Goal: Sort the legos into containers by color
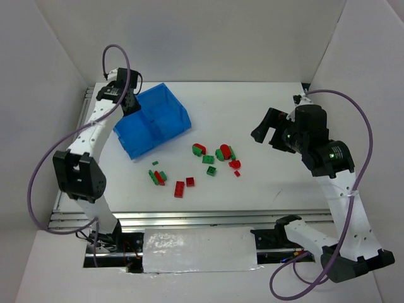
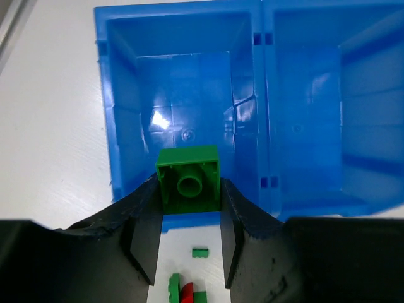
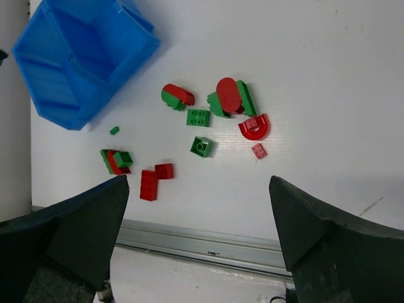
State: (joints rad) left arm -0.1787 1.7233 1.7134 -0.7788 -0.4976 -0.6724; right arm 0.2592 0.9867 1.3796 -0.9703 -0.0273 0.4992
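Observation:
My left gripper (image 1: 130, 96) hangs over the far left end of the blue bin (image 1: 165, 120) and is shut on a green brick (image 2: 189, 179), held underside up above the left compartment (image 2: 183, 95). Both compartments look empty on either side of the divider (image 2: 260, 113). My right gripper (image 1: 270, 130) is open and empty, raised right of the loose legos (image 1: 218, 156); its wrist view shows the jaws (image 3: 199, 211) spread wide above the table's near edge. Red and green bricks (image 3: 218, 104) lie scattered mid-table, with two red bricks (image 3: 154, 180) and a red-green cluster (image 3: 115, 160) nearer.
A metal rail (image 1: 189, 218) runs along the near table edge, with a silver-taped panel (image 1: 199, 249) below it. White walls close in the left, back and right. Purple cables loop off both arms. A tiny green piece (image 2: 201, 253) lies just outside the bin.

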